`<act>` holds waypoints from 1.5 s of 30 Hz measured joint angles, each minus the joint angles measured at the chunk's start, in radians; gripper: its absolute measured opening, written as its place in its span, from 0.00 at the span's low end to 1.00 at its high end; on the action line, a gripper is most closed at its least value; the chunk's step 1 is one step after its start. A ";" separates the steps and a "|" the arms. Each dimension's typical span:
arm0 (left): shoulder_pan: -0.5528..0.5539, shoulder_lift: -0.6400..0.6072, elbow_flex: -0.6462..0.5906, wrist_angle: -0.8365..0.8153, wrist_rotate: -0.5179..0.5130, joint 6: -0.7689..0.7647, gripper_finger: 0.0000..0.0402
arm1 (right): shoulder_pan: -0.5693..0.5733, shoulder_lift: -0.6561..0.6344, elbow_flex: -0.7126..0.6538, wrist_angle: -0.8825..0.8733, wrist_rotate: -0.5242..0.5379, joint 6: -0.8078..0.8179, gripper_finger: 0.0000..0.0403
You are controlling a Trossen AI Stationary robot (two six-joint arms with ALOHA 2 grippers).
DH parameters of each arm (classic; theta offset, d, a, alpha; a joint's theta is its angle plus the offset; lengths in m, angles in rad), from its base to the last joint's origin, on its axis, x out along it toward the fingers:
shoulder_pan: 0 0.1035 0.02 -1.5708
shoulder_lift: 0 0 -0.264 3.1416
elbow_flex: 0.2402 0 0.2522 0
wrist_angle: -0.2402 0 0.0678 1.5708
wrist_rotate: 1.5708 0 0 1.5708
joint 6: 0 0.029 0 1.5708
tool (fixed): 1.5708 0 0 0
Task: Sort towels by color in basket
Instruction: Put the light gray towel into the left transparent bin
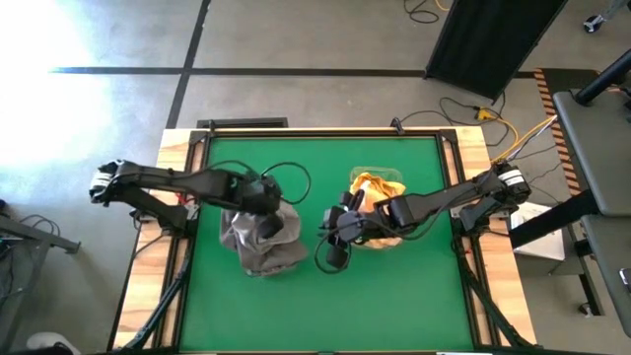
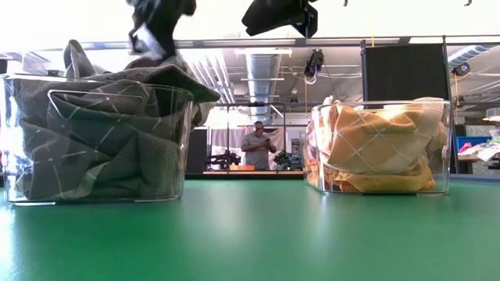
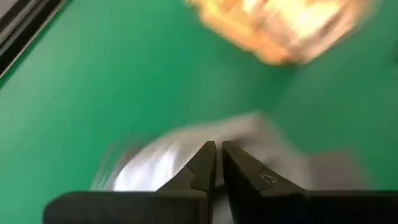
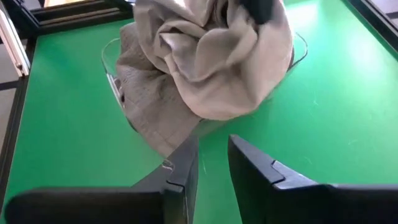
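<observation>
Two clear bins hold the sort: grey towels (image 1: 261,242) at 9 o'clock, mustard-yellow towels (image 1: 380,185) at 3 o'clock. The left gripper (image 1: 264,202) hovers over the grey heap, fingers nearly closed and empty, likely tamping it. The right gripper (image 1: 333,225) waits between the bins, fingers narrowly apart, empty.

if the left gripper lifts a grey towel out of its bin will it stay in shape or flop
It would probably flop: the grey towels lie crumpled in soft folds, one edge draped over the clear bin rim. Likely light for its bulk, so the left gripper should lift it easily. Being bunched together, a neighbouring towel may drag along.
</observation>
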 joint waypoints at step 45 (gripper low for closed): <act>0.254 0.331 -0.163 0.291 0.024 0.557 0.18 | -0.009 -0.081 0.056 -0.779 -0.055 0.546 0.27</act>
